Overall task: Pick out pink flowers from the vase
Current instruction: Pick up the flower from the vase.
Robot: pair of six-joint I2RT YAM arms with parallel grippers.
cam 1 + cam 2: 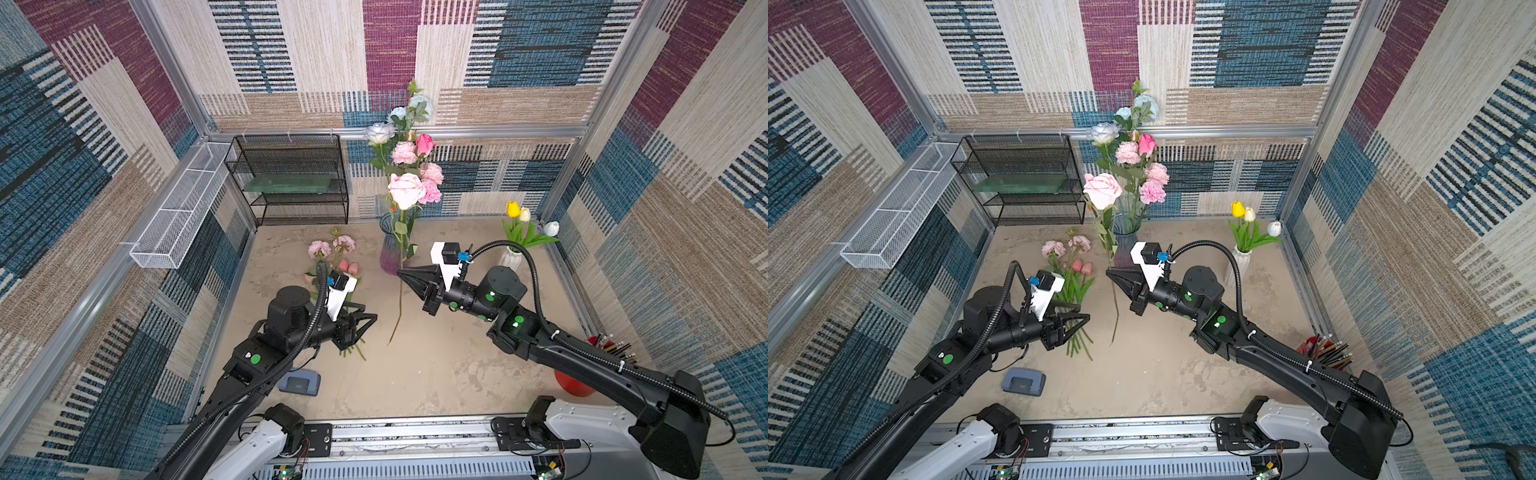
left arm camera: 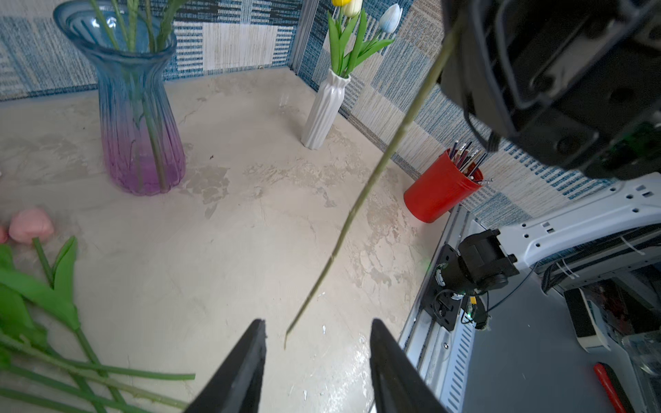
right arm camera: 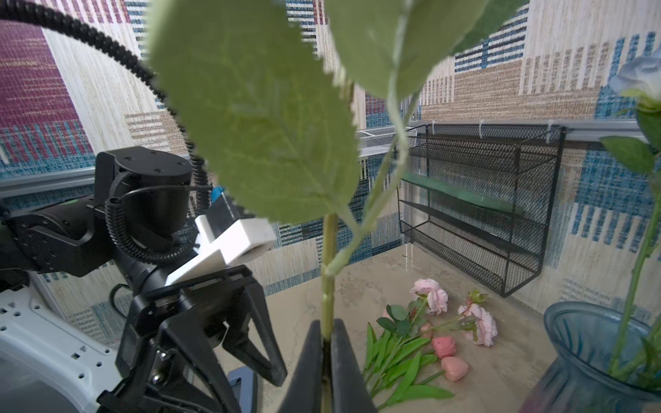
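Glass vase (image 1: 388, 257) beside held rose (image 1: 406, 190); pink flowers (image 1: 319, 248) on table (image 1: 436, 374)

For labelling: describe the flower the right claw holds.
Find the blue-and-purple glass vase at the table's back. Beside it the right claw pinches a long stem topped by a big pale pink rose. Unlike its neighbours, its stem hangs free outside the vase.

Glossy glass vase (image 2: 139, 118), wire-mesh rack (image 1: 286, 156)

A: Patchwork woven wall panels (image 1: 324, 50) in blue, maroon and beige are wrapping the whole cell.
B: A black wire-mesh shelf rack (image 1: 291, 199) is hanging at the back, a long white mesh trough (image 1: 174, 220) is running along the side, and the mottled beige floor (image 1: 449, 365) is catching soft, even light.
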